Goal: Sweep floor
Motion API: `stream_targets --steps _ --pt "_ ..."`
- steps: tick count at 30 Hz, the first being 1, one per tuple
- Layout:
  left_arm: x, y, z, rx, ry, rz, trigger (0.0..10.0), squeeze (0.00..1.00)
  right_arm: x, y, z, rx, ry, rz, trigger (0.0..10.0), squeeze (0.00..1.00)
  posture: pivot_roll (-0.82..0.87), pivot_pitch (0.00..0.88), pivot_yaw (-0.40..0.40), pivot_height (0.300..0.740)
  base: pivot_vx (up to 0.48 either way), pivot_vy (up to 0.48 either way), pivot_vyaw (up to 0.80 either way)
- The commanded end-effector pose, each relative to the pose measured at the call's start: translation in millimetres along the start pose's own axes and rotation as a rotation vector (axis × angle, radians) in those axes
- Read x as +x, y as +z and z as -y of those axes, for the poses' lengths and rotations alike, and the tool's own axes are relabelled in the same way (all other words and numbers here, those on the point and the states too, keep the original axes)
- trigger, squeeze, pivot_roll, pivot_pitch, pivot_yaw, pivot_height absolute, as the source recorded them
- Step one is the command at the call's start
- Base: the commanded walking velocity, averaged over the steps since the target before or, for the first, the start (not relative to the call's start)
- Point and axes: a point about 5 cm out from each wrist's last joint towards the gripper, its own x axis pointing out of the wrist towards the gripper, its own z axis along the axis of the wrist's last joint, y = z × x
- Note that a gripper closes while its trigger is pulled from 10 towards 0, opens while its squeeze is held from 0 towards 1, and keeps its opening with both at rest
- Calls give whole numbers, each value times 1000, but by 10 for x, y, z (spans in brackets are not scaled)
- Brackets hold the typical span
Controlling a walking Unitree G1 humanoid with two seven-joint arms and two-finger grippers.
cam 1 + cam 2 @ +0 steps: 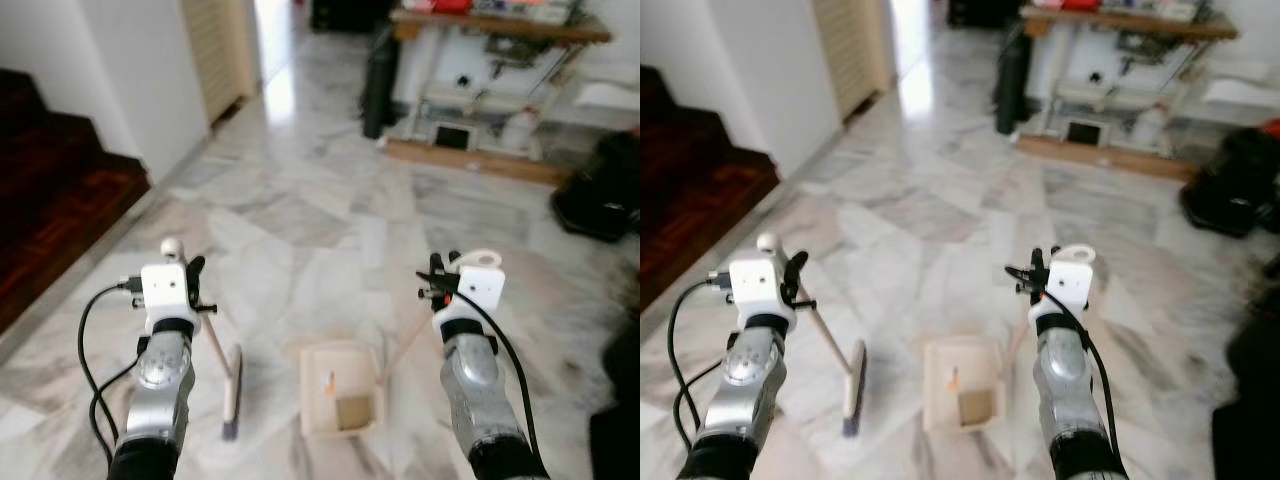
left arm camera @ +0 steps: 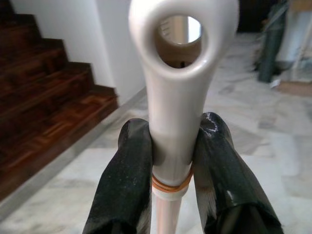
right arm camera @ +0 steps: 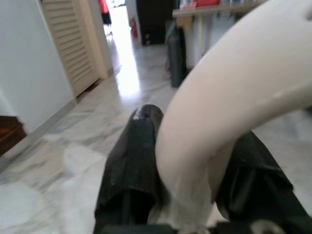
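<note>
My left gripper is shut on the cream handle of a small broom, whose brush head rests on the marble floor in front of me. My right gripper is shut on the curved cream handle of a beige dustpan. The dustpan sits flat on the floor between my arms, holding a brown scrap and a small orange bit. The broom head lies just left of the dustpan, apart from it.
Dark wooden stairs rise at the left beside a white wall. A wooden table with clutter under it stands at the back right. A black bag lies at the right. Open marble floor stretches ahead.
</note>
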Motion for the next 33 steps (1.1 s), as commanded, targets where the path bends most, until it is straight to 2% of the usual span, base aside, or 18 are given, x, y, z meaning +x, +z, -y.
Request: stream_targets --steps 1,33 --pt "33 104 -7 0 10 50 10000 0 58 149 0 8 -2 64 10000 0 -85 14 0 740 0 0 800" --pt "-1 105 -101 16 50 53 10000 0 68 143 -36 15 14 51 10000 0 -73 48 -6 740 0 0 800"
